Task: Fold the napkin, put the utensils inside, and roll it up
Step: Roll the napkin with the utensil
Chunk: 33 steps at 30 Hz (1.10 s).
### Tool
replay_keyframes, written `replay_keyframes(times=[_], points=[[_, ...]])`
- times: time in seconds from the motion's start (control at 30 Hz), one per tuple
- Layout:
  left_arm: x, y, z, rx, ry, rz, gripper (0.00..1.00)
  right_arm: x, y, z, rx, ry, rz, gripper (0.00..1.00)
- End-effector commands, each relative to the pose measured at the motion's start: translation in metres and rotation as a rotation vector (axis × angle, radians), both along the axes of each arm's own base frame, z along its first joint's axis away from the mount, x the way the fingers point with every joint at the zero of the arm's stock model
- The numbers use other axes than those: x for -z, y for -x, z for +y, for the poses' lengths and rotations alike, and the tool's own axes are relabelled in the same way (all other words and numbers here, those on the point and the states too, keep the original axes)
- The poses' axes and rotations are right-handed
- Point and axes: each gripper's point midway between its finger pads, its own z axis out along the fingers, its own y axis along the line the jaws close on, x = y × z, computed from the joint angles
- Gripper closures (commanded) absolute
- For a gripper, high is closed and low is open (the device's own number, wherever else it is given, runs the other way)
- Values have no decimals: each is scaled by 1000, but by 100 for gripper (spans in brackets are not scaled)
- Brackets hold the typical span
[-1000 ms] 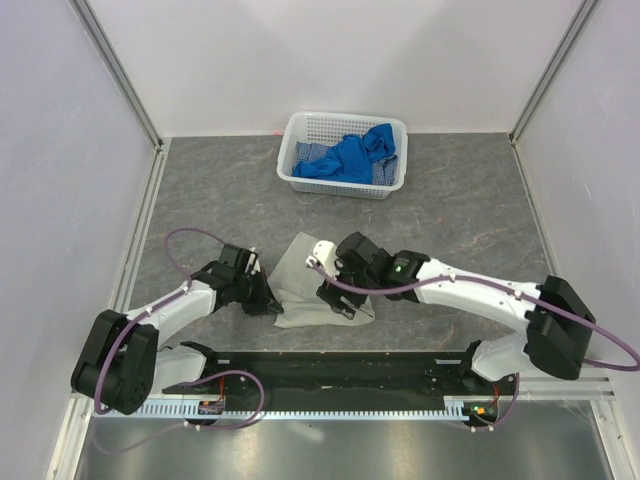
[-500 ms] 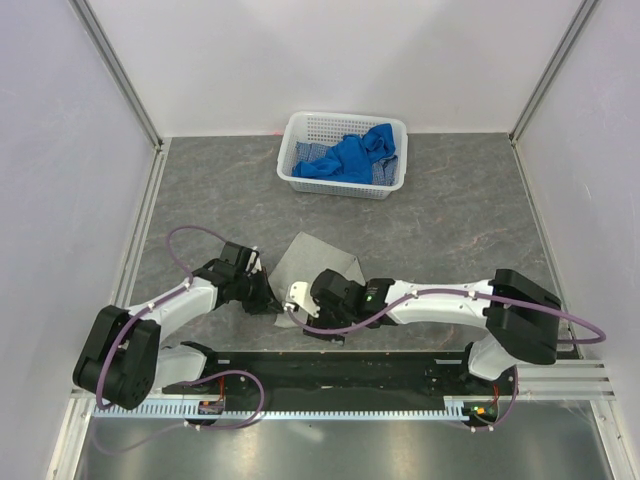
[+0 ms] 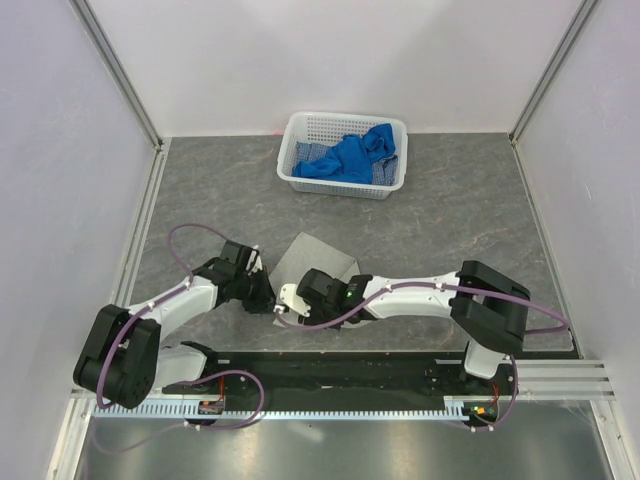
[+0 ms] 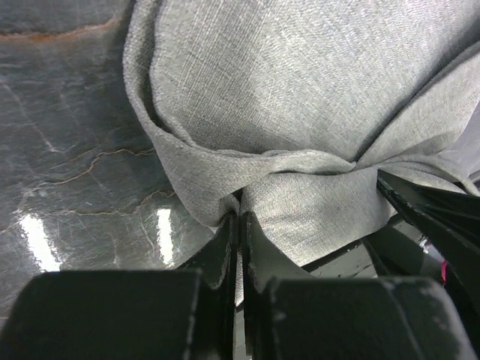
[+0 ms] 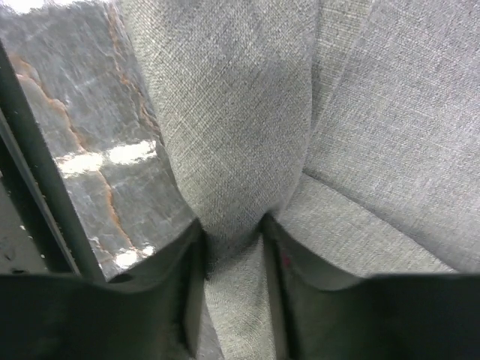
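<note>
The grey-beige napkin [image 3: 312,262] lies bunched on the dark table just in front of the arms. My left gripper [image 3: 275,303] is shut on the napkin's near left edge; the left wrist view shows its fingers [image 4: 225,240] pinching a fold of cloth [image 4: 300,112]. My right gripper [image 3: 292,312] has come down close beside the left one, and is shut on a rolled band of the napkin [image 5: 232,150] between its fingers [image 5: 187,262]. The fork is hidden or out of view.
A white plastic basket [image 3: 344,183] holding bright blue cloths [image 3: 350,155] stands at the back middle of the table. White walls close in the sides and back. The black base rail [image 3: 330,365] runs along the near edge.
My right gripper has come down onto the napkin, ending beside the left gripper. The napkin still lies much as it did. The left gripper has barely moved.
</note>
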Motion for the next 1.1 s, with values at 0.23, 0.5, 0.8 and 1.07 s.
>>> replay_keyframes(times=[0.23,0.5,0.8,1.07], points=[[-37,-31,9,-6,-49,-219,37,21,46,-17,-4,120,472,75],[-45,-25,21,-89,-60,-265,36,6,46,-8,52,18,811,75],[-28,-11,21,-107,-64,-177,34,9,47,-1,100,-55,1109,75],[-21,-6,8,-59,5,-160,34,17,32,3,152,-106,1219,73]])
